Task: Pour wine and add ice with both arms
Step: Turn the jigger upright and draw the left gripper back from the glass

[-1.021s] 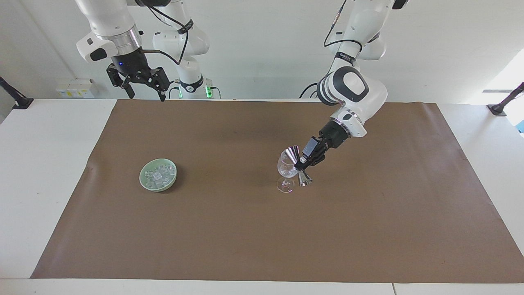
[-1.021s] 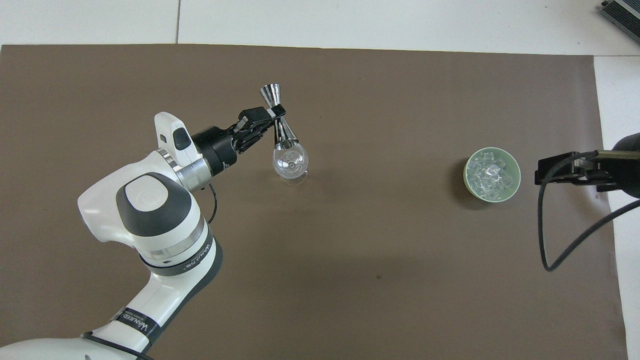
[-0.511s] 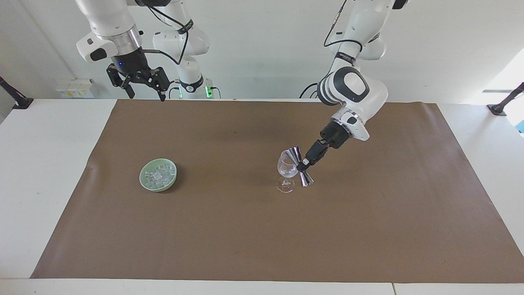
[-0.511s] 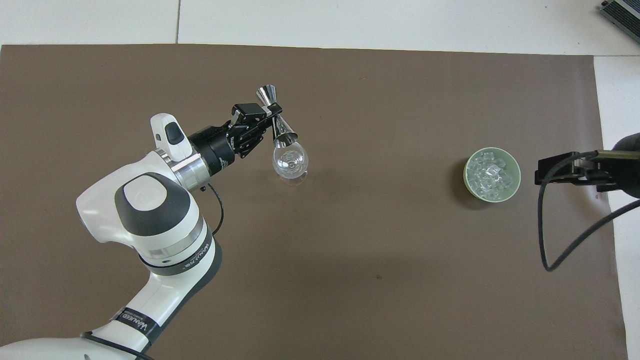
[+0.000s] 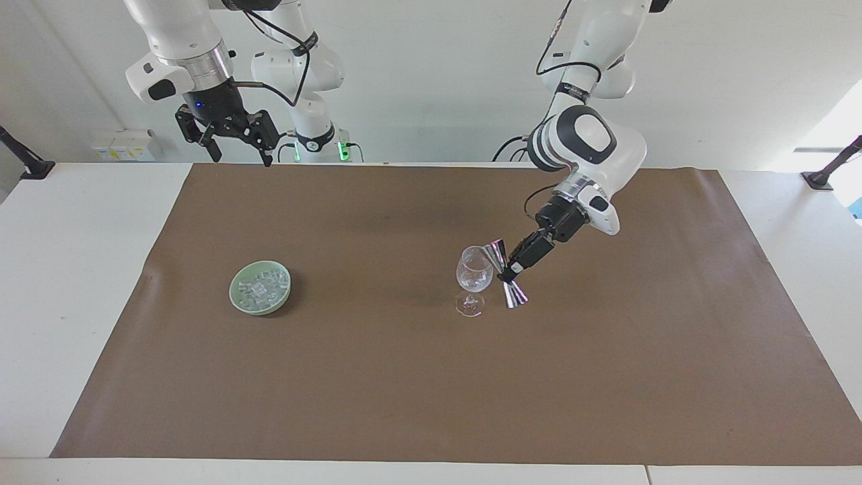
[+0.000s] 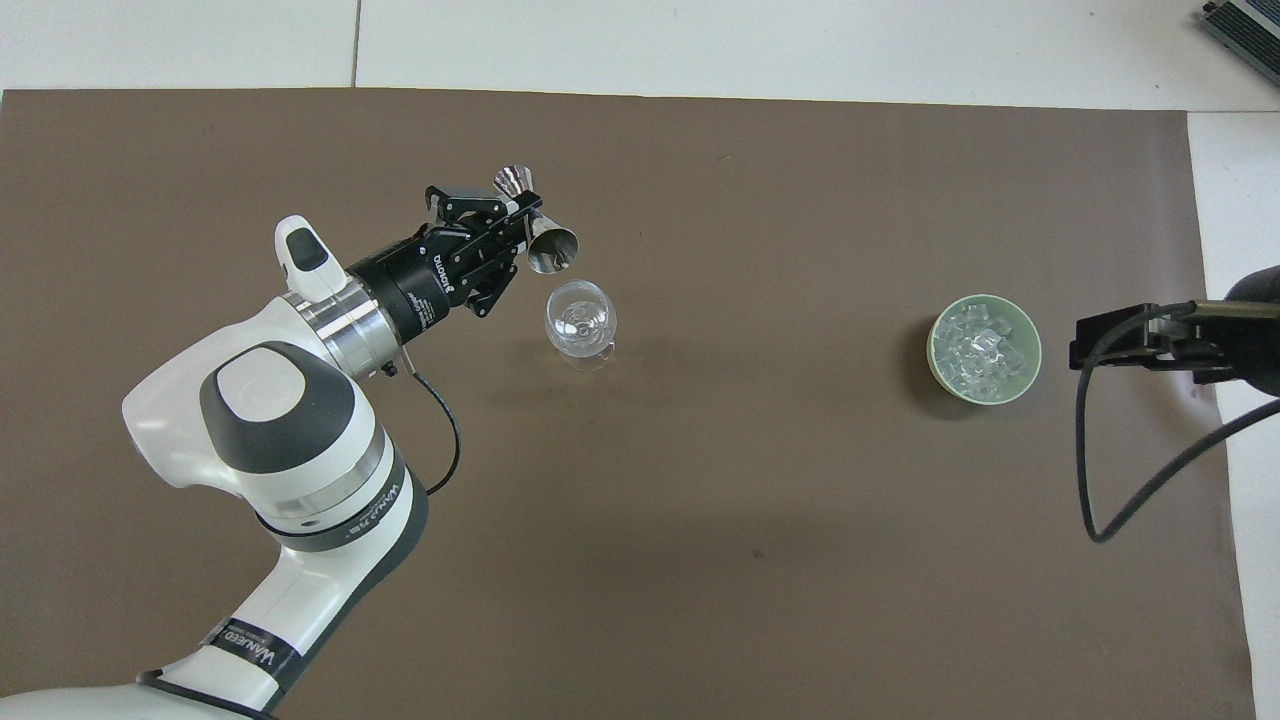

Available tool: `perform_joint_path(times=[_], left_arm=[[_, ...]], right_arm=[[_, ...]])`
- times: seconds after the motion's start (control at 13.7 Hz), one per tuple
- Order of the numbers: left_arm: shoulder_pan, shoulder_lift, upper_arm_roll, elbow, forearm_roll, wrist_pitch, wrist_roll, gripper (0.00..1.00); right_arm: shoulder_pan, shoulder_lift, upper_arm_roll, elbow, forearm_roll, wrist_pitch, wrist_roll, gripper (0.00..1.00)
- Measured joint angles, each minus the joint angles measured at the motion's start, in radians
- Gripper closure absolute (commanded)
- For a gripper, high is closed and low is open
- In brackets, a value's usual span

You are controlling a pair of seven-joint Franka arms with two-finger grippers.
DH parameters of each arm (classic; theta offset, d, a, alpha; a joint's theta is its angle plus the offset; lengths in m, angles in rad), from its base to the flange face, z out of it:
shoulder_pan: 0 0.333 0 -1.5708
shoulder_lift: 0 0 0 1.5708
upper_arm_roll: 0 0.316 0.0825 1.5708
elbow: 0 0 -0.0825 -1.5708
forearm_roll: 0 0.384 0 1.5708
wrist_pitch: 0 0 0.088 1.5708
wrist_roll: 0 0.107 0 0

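Note:
A clear stemmed glass (image 5: 471,279) (image 6: 580,325) stands upright mid-mat; no wine shows in it. My left gripper (image 5: 510,269) (image 6: 515,215) is shut on the waist of a silver double-cone jigger (image 5: 506,275) (image 6: 540,232). The jigger is held tilted just beside the glass, toward the left arm's end, with its upper cup near the rim. The ice (image 5: 261,288) (image 6: 978,350) is heaped in a pale green bowl (image 5: 236,291) (image 6: 935,350) toward the right arm's end. My right gripper (image 5: 232,141) (image 6: 1130,340) waits open, raised high beside the bowl.
A brown mat (image 5: 404,391) (image 6: 700,560) covers most of the white table. A black cable (image 6: 1085,450) loops down from the right arm over the mat's edge.
The left gripper has drawn the jigger off the glass's rim toward the left arm's end and turned it more upright. The right arm has not moved.

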Motion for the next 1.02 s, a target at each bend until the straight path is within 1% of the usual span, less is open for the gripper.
perform_joint_path(times=[0.51, 0.88, 1.02], left_arm=[[0.030, -0.050, 0.003, -0.022, 0.000, -0.001, -0.297, 1.00], [0.051, -0.088, 0.003, -0.069, 0.000, -0.001, -0.515, 1.00], [0.061, -0.100, 0.004, -0.094, 0.000, -0.001, -0.572, 1.00]], right_arm=[[-0.002, 0.000, -0.004, 0.000, 0.000, -0.001, 0.000, 0.00], [-0.004, 0.000, -0.009, 0.000, 0.000, 0.000, 0.000, 0.00], [-0.005, 0.000, -0.012, -0.002, 0.000, 0.019, 0.000, 0.00]])
